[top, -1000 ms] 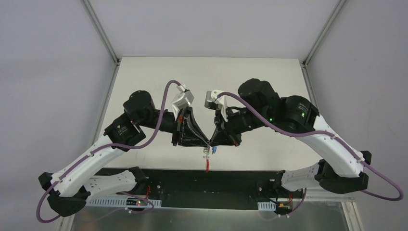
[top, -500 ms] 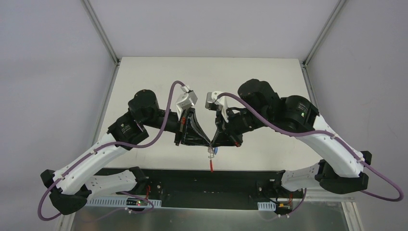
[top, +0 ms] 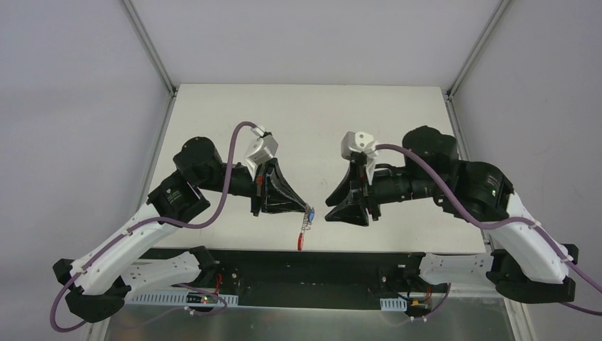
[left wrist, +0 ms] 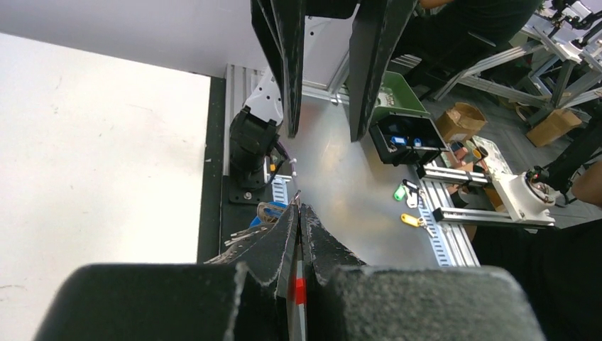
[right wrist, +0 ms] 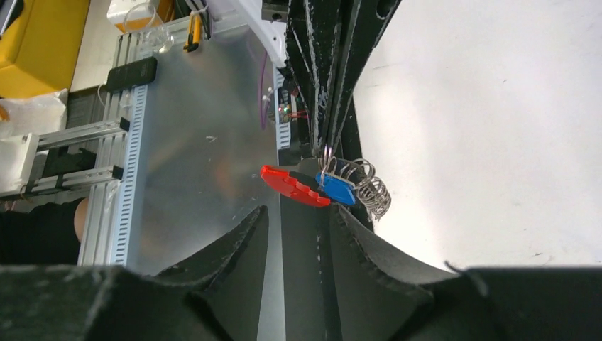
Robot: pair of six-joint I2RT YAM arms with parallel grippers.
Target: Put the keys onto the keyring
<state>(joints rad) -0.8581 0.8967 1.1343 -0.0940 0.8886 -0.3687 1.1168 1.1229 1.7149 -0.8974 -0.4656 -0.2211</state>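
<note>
Keyring [right wrist: 370,190] with keys [right wrist: 338,190] hangs clenched in left jaws; right jaws released, apart.

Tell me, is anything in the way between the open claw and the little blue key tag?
Nothing visible. Only empty air lies between the right gripper and the blue tag, which hangs with the wire rings and red strip from the left gripper, shut at its tips.

Red strip nr blue tag [right wrist: 336,190], rings [right wrist: 369,188].
</note>
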